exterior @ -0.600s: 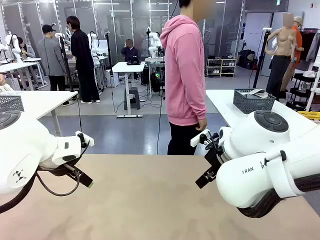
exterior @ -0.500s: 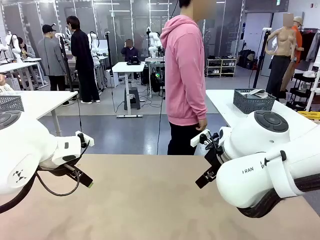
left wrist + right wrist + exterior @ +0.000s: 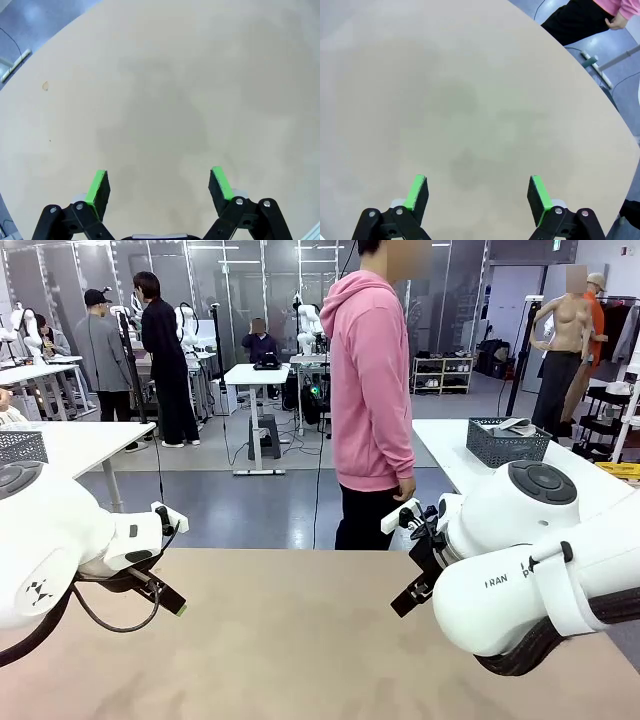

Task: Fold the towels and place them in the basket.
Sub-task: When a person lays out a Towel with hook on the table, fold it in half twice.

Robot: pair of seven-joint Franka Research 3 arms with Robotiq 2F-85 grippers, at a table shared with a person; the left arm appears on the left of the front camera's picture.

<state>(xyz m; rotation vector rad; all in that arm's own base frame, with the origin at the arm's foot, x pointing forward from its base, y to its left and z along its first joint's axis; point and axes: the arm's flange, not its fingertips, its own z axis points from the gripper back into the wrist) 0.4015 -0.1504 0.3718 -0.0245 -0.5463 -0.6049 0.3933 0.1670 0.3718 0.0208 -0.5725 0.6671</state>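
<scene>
The towels are out of view. A dark grey mesh basket point(image 3: 507, 443) stands on a white table behind the far right; something pale lies in it, too small to tell what. My left gripper point(image 3: 170, 598) hangs over the left part of the tan table point(image 3: 290, 640). In the left wrist view that gripper point(image 3: 159, 182) is open, with bare tabletop between its green pads point(image 3: 98, 187). My right gripper point(image 3: 410, 598) hovers over the table's right part. The right wrist view shows it point(image 3: 477, 187) open too, holding nothing.
A person in a pink hoodie point(image 3: 370, 390) stands at the table's far edge, one hand point(image 3: 404, 490) hanging at the side. Another mesh container point(image 3: 22, 447) sits on a white table at far left. Both bulky arm bodies flank the tabletop.
</scene>
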